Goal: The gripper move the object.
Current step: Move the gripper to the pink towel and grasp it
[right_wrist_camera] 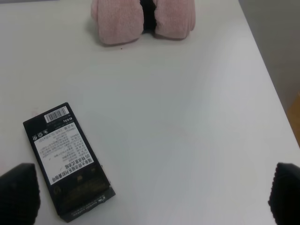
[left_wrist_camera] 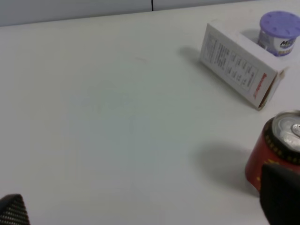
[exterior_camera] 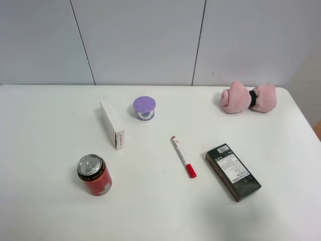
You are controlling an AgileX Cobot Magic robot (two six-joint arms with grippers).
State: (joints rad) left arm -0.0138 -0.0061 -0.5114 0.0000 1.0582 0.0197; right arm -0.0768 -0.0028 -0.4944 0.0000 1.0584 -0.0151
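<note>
Right wrist view showed the right jaws spread wide, their two dark fingertips [right_wrist_camera: 18, 192] far apart with bench and part of a black box between them, so they pinched nothing. Ahead of that open gap and well apart from it lay the pink plush roll [right_wrist_camera: 143, 18], cinched at its middle by a black band. The gap faced the roll roughly square on, which I judged a sensible line-up for a straight reach onto the narrow waist. The black box [right_wrist_camera: 68, 159] lay label-up to one side of that path, nearer the jaws than the roll, and looked clear of the approach. Left wrist view showed the left jaws spread as well and holding nothing, with a red can [left_wrist_camera: 276, 150] just past one fingertip [left_wrist_camera: 281, 197], a white carton [left_wrist_camera: 239, 70] on its side beyond it, and a purple-lidded tub [left_wrist_camera: 280, 30] behind the carton. Exterior high view put the roll [exterior_camera: 249, 97] near the far right corner of the bench, well apart from the marker [exterior_camera: 183, 156] and the rest, and neither arm entered that picture. Lying on the right, the roll fell naturally to the right arm, and the reach had not yet begun.
</note>
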